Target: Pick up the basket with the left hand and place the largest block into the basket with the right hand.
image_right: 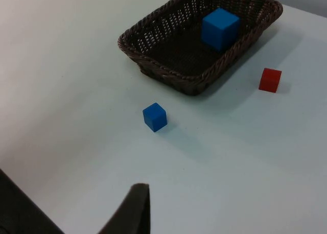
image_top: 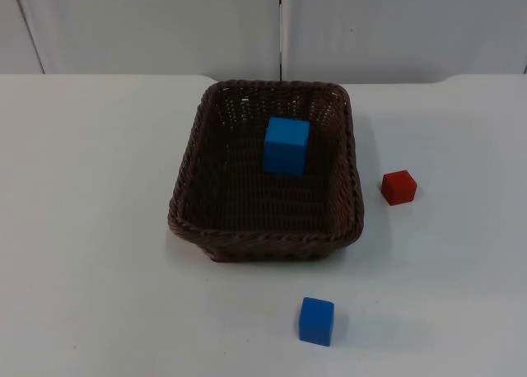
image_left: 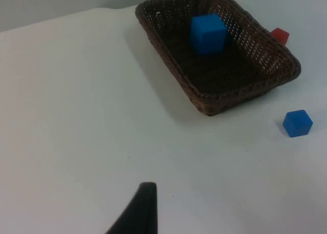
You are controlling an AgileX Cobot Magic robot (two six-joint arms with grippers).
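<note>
A brown wicker basket (image_top: pixel 263 239) (image_left: pixel 204 98) (image_right: pixel 168 73) stands on the white table. The largest block, bright blue (image_top: pixel 286 146) (image_left: pixel 208 33) (image_right: pixel 220 28), sits inside it toward the far wall. My left gripper (image_left: pixel 139 211) hangs over bare table, well back from the basket's left side, touching nothing. My right gripper (image_right: pixel 134 208) waits likewise, back from the basket on the near right, short of the small blue block. Nothing is held by either one.
A small blue block (image_top: pixel 316 320) (image_left: pixel 297 123) (image_right: pixel 155 116) lies on the table in front of the basket. A small red block (image_top: pixel 398 187) (image_left: pixel 279 36) (image_right: pixel 270 79) lies to its right. The grey partition wall (image_top: pixel 165 23) closes the table's far edge.
</note>
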